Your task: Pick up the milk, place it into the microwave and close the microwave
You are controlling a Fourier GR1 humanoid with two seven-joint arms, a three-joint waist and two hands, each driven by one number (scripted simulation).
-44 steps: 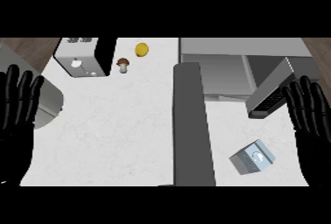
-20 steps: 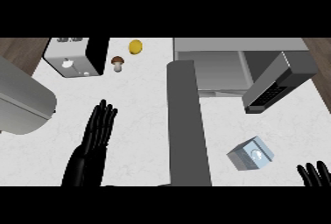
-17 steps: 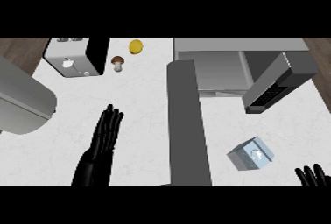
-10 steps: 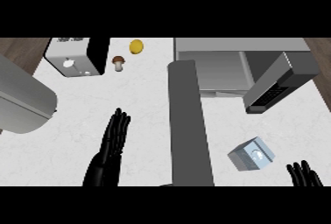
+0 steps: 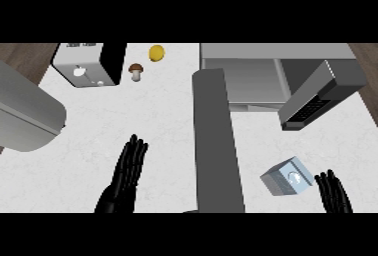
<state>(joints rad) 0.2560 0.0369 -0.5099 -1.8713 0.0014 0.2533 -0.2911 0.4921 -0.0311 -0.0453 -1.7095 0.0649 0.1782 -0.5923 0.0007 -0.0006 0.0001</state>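
Note:
The milk (image 5: 285,177) is a small pale blue carton lying on the white counter at the lower right. My right hand (image 5: 334,192) shows at the bottom right edge, fingers straight and open, just right of the carton and a little apart from it. My left hand (image 5: 125,176) lies low at the lower left, fingers straight, holding nothing. The microwave (image 5: 277,78) stands at the upper right with its door (image 5: 320,97) swung open toward me.
The microwave's long dark grey door (image 5: 218,135) runs down the middle of the counter. A toaster (image 5: 87,64), a mushroom (image 5: 136,72) and a yellow lemon (image 5: 156,52) sit at the back left. A large grey pot (image 5: 26,118) fills the left edge.
My left hand slid right and down toward the view's lower edge. My right hand rose a little from the bottom right corner toward the milk. The view shifted slightly.

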